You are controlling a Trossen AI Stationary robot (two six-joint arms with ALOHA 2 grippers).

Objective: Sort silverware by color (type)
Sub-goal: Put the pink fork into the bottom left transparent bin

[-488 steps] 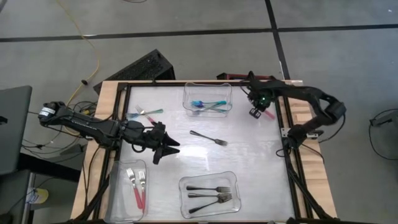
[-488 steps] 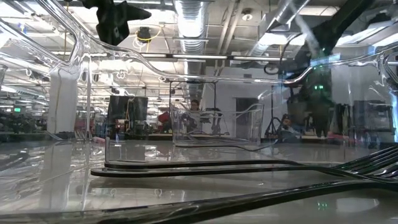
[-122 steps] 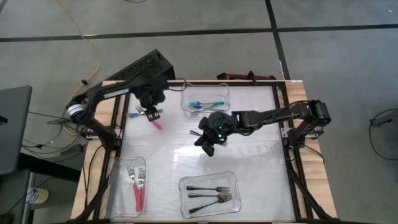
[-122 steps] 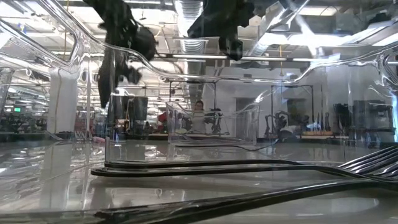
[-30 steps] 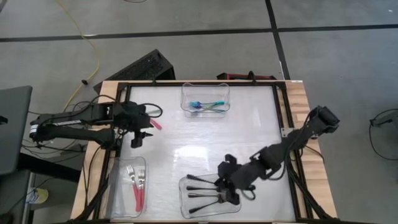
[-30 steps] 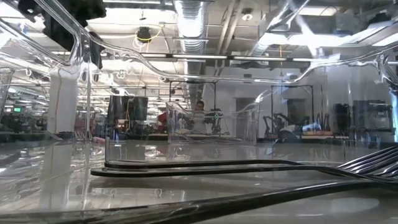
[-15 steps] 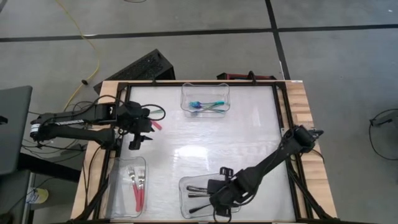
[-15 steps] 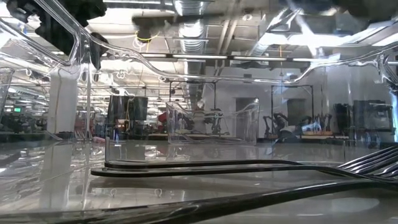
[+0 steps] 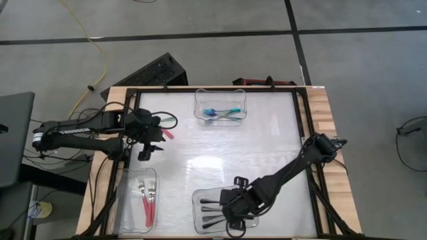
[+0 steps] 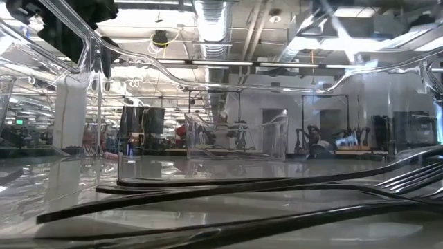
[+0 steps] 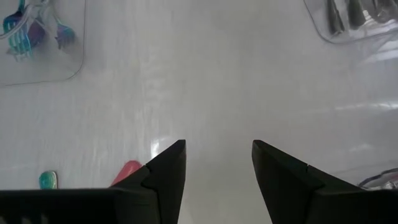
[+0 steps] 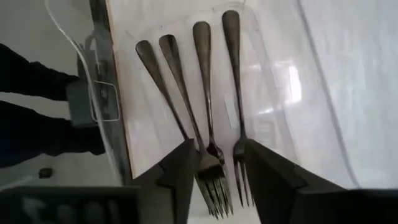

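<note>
We are holding our right gripper low over the clear bin at the near edge of the table, and its two dark fingers are standing apart with nothing pinched between them. Through the right wrist view we are looking down on four black forks lying side by side on the bin's floor, handles pointing away from us and tines reaching in between our fingers. In the low view those same dark forks are stretching across the foreground.

Our left gripper is hovering near the table's left edge, its fingers also standing apart and empty. Just beside it on the tabletop a pink-handled fork is lying, and a teal fork is lying close by, a little farther toward the back.

At the back of the table another clear bin is holding several teal-blue forks. At the near left corner a third clear bin is holding red-handled forks with silver tines.
</note>
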